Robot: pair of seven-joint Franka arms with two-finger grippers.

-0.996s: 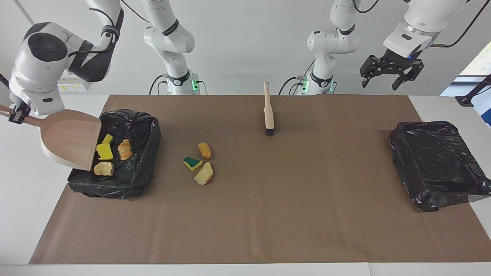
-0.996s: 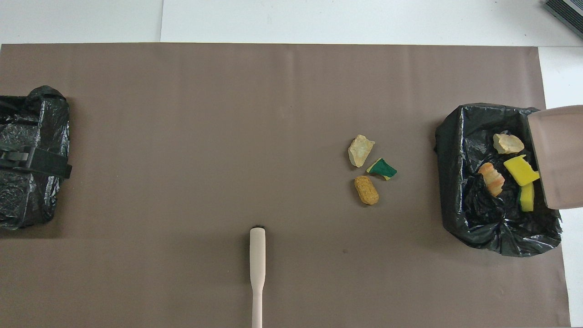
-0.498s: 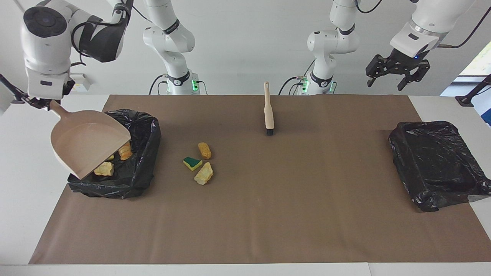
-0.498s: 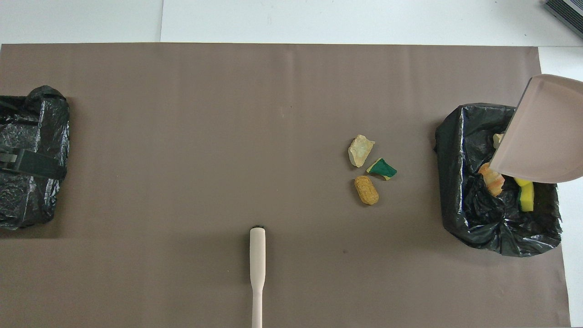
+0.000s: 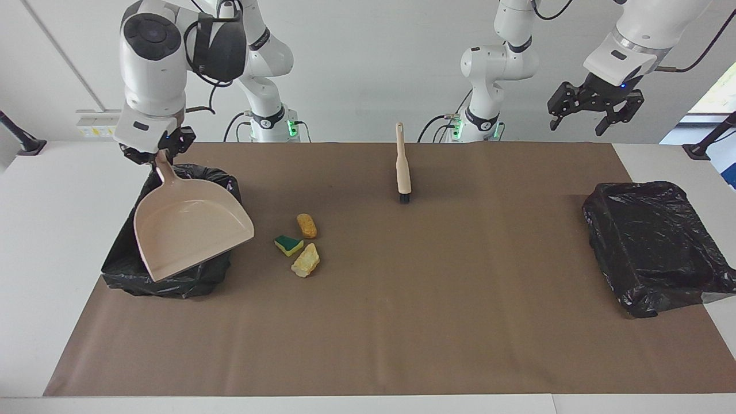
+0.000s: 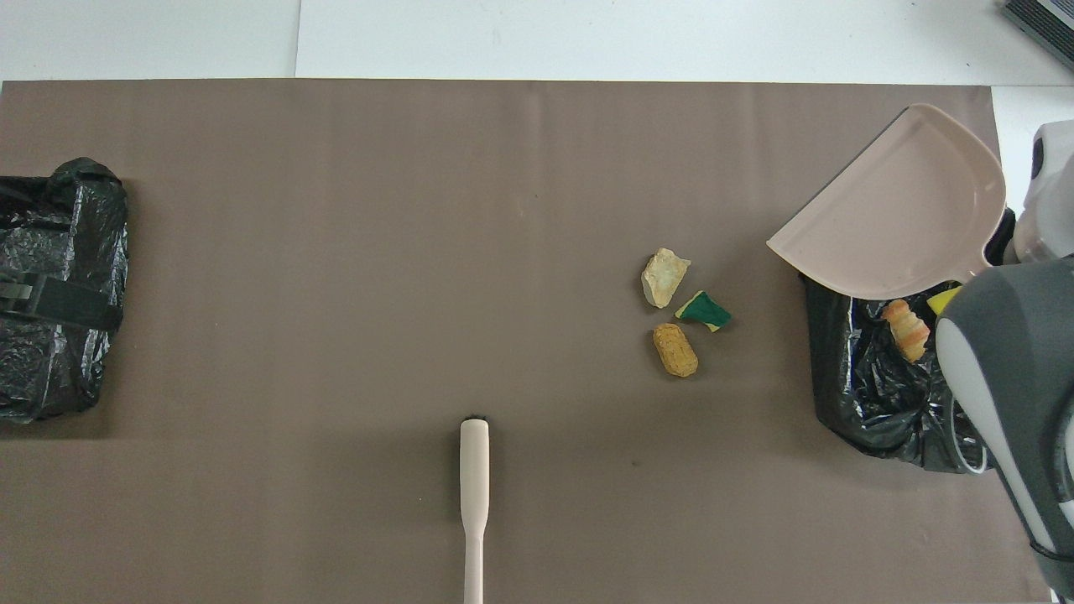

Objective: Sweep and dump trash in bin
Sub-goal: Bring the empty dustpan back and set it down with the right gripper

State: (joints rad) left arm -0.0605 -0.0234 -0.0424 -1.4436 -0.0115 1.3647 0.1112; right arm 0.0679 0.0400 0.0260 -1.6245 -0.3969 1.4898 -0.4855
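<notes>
A white surface (image 5: 52, 241) carries a wide brown mat (image 5: 402, 322). Above the mat rises a plain white wall (image 5: 356, 69); beside it, what may be a bright window (image 5: 716, 95) lets daylight in.

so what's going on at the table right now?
The right gripper holds the pink dustpan by its handle over the black-lined bin at its end; some trash, like the orange-brown piece, lies in the bin. Three chunks remain on the brown mat beside that bin. The brush lies untouched. The left gripper waits, open, raised.
</notes>
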